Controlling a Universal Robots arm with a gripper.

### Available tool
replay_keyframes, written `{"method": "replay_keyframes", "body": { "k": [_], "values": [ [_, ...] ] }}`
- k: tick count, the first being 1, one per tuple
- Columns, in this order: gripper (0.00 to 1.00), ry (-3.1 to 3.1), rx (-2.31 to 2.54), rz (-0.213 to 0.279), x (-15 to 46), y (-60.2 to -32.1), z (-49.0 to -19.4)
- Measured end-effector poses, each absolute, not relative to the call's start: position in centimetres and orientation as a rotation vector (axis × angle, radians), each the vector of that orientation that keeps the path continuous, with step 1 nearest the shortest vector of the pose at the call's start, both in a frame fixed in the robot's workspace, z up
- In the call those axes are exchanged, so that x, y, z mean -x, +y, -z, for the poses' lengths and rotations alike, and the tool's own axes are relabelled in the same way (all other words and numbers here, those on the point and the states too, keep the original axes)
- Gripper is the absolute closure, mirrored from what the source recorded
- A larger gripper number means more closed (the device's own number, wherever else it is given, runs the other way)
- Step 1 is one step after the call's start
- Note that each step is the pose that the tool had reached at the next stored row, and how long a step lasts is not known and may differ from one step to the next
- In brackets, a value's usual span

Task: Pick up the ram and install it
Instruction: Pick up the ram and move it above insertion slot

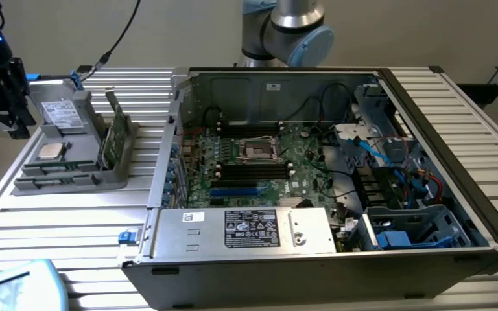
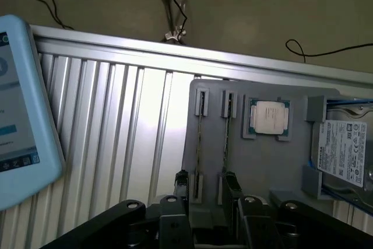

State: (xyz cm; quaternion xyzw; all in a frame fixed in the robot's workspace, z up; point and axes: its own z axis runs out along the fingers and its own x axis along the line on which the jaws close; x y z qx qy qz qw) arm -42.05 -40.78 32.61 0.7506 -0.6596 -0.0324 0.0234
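- Hovering above the gray tray (image 2: pixel 274 161), the gripper (image 2: pixel 206 182) has its fingers apart, gripping nothing.
- A ram stick (image 2: pixel 200 138) stands on edge in a tray slot, with a second ram stick (image 2: pixel 226 138) just beside it.
- A silver processor (image 2: pixel 270 116) lies near them.
- The open computer case (image 1: pixel 318 282) sits to the exterior view's right of the tray.

Even indoor light, dim case (image 1: pixel 258 87) interior, glare on ribbed table (image 2: pixel 134 121)
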Motion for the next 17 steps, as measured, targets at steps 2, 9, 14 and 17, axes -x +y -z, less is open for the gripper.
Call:
{"method": "replay_keyframes", "body": {
  "k": [2, 9, 14, 17],
  "values": [
    [0.63, -2.042, -2.324, 0.101, 42.1, -40.8, -32.2],
    [0.63, -2.043, -2.324, 0.099, 42.2, -40.8, -31.0],
    [0.63, -2.038, -2.328, 0.098, 41.4, -40.7, -30.1],
    [0.63, -2.034, -2.332, 0.098, 40.9, -40.7, -29.5]
  ]
}}
